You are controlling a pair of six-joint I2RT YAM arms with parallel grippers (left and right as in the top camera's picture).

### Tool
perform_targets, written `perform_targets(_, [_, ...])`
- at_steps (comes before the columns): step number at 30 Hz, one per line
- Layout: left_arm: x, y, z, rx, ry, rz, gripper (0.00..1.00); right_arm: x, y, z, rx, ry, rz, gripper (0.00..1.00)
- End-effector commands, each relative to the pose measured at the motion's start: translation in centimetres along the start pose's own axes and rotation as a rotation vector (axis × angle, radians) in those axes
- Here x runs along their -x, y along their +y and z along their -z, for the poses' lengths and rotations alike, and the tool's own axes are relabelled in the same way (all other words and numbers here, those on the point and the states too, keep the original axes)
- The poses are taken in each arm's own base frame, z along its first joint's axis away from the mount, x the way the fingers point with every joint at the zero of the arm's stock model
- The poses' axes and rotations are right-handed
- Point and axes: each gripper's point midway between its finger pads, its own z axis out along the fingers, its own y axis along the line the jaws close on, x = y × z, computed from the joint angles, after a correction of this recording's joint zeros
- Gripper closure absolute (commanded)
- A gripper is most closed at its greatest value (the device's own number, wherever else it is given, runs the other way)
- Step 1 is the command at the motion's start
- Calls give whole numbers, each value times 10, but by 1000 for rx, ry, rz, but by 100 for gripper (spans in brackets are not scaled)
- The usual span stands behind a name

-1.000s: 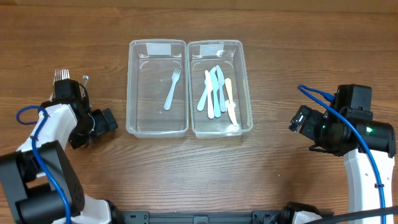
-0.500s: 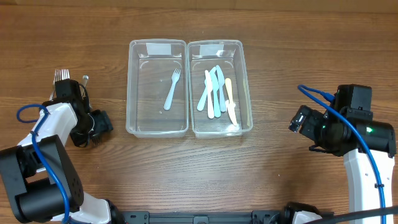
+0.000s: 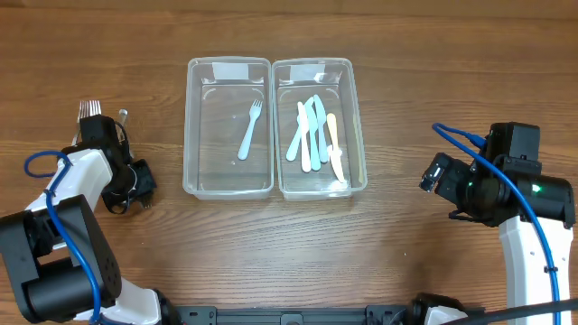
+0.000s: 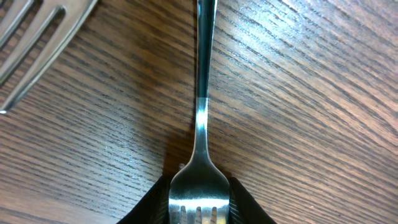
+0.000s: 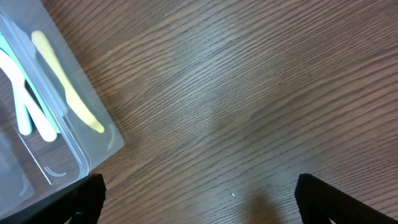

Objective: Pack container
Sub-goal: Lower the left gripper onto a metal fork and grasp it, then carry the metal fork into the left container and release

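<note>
Two clear plastic containers stand side by side. The left container (image 3: 228, 179) holds one light blue plastic fork (image 3: 248, 129). The right container (image 3: 356, 135) holds several pastel plastic knives (image 3: 312, 134). My left gripper (image 3: 135, 185) is low over the table at the far left. In the left wrist view its jaws press both sides of a metal fork's head (image 4: 200, 186), so the left gripper (image 4: 199, 208) is shut on it; the handle (image 4: 205, 56) runs away up the frame. My right gripper (image 3: 435, 173) hovers open right of the containers, and nothing sits between the right gripper's (image 5: 199, 199) fingers.
A second metal fork's tines (image 4: 31, 37) lie at the upper left of the left wrist view. More metal cutlery (image 3: 88, 110) shows behind the left arm. The right container's corner (image 5: 93, 149) and a yellow knife (image 5: 65, 87) show in the right wrist view.
The left gripper's jaws have closed from wide open onto the metal fork's head. The right arm has not moved.
</note>
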Motion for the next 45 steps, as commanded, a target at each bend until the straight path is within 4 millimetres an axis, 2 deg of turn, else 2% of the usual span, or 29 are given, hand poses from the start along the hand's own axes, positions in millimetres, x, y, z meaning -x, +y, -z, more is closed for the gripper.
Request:
perform_targets(1, [-7,-1,-9,-19,36,5,83,2,0,1,2,-6,4,0])
perform_targets(4, [-4,-3,-2,-19,36,3,92,2,1,1,2,-7,4,0])
perform_targets(8, [13,-16,34,-32,-20,-28,95,2,1,1,2,-7,4,0])
perform_targets(11, [30,-34,80,-58,-129,-73,95,2,1,1,2,-7,4,0])
perform_targets(12, [36,-45,106,-72,-186,-101,95,2,1,1,3,-7,4,0])
perform_targets(14, [40,-59,142,-89,-262,-143,95,2,1,1,3,-7,4,0])
perform_targets(15, [41,-69,162,-101,-308,-173,95,2,1,1,3,-9,3,0])
perform_targets(17, [38,-91,190,-135,-374,-232,94,3,1,1,5,-13,4,0])
perform_targets(19, [28,-119,205,-173,-412,-315,94,4,1,1,5,-14,4,0])
perform_targets(22, [11,-150,197,-197,-375,-396,94,4,1,1,5,-14,4,0])
perform_targets(24, [1,-168,184,-197,-333,-450,94,4,1,1,5,-14,4,0])
perform_targets(25, [-6,-184,168,-191,-293,-494,95,4,1,1,6,-14,4,0])
perform_targets(28, [-14,-205,133,-168,-215,-553,95,3,1,1,6,-13,4,0])
perform_targets(31, [-20,-216,89,-130,-117,-582,96,3,1,1,5,-10,3,0])
perform_targets(34, [-26,-218,54,-113,-27,-584,96,2,2,1,11,-8,3,0])
perform_targets(36, [-28,-217,38,-95,12,-583,95,2,2,1,11,-8,4,0])
perform_targets(38, [-29,-216,34,-90,21,-583,85,2,2,1,11,-8,3,0])
perform_targets(41, [-23,-221,42,-101,0,-586,57,2,2,1,11,-8,4,0])
perform_targets(42, [-20,-223,47,-104,-7,-590,53,2,2,1,11,-8,4,0])
perform_targets(43, [-13,-229,65,-109,-28,-603,45,2,2,1,11,-8,4,0])
perform_targets(45, [-2,-231,89,-89,-60,-606,37,2,2,1,11,-8,4,0])
